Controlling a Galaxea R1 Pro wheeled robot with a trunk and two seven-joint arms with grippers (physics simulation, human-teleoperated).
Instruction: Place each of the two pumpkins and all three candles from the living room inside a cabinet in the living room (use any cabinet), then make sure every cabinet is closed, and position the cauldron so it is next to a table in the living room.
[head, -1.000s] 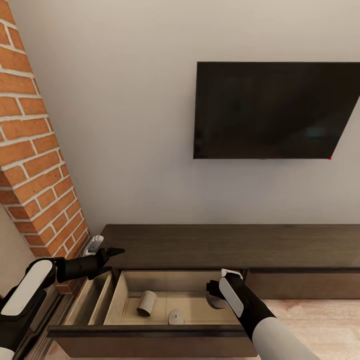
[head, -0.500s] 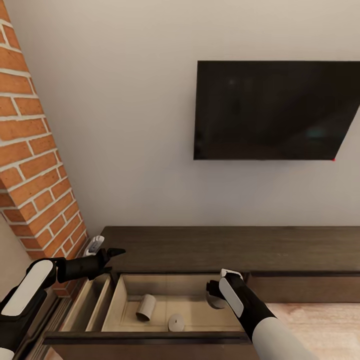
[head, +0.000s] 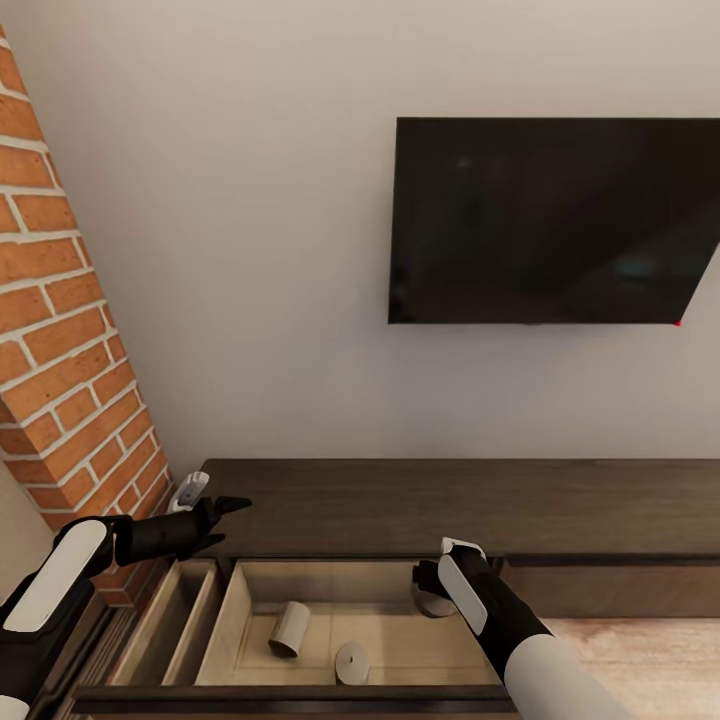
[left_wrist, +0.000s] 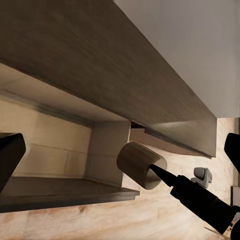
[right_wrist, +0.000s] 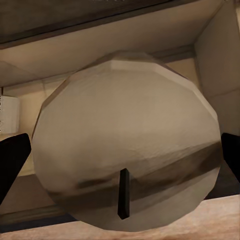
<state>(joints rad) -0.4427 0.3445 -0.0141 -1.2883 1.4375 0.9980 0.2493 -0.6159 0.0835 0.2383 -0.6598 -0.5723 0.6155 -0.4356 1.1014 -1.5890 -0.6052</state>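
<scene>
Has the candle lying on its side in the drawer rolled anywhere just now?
No. The candle keeps its place on the drawer floor, left of centre; only the camera shifted.

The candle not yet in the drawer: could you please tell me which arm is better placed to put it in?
Right. The right tool appears to hold that candle just over the open drawer; the left tool hangs open and empty over the cabinet top's left end.

white forearm shells, black wrist joints, black pointed left hand (head: 222, 507) fingers
</scene>
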